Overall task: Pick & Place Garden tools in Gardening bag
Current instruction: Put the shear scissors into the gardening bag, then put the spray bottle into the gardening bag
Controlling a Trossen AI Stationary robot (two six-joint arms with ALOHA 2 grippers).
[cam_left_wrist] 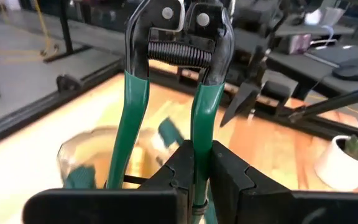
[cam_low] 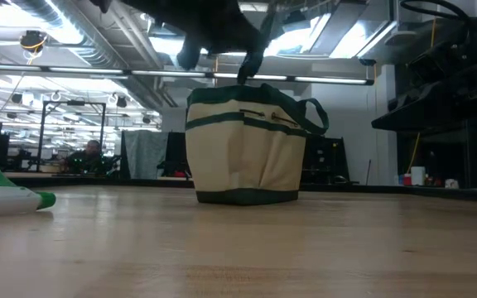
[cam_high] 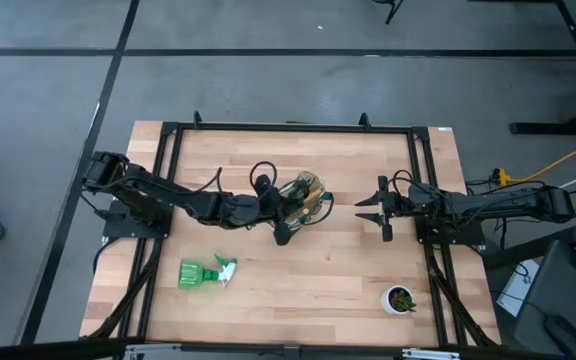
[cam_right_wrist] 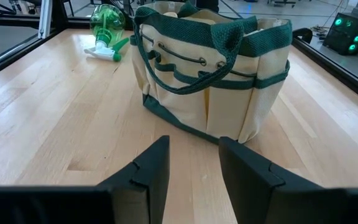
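Note:
My left gripper [cam_high: 286, 212] is over the cream canvas bag with dark green trim [cam_high: 308, 192] and is shut on pruning shears [cam_left_wrist: 179, 81] that have green handles, a black head and a coil spring. The bag stands upright on its base at the table's middle [cam_low: 243, 149], and its open top shows blurred below the shears [cam_left_wrist: 86, 162]. My right gripper [cam_high: 368, 210] is open and empty, level, to the right of the bag [cam_right_wrist: 194, 165]. A green spray bottle with a white trigger [cam_high: 206, 272] lies on its side near the front left. The rake and trowel are not plainly in view. My left gripper pinches one green handle of the shears [cam_left_wrist: 201, 149] between its two fingers, toward that handle's free end. The other handle [cam_left_wrist: 126, 124] stands free beside them. The shears run on along the fingers, head away from the gripper, lifted clear above the bag.
A small white pot with a green plant [cam_high: 400, 298] stands at the front right, and it also shows in the left wrist view [cam_left_wrist: 347, 158]. A black frame rail [cam_high: 288, 127] runs round the table's edges. Bare wood lies in front of the bag.

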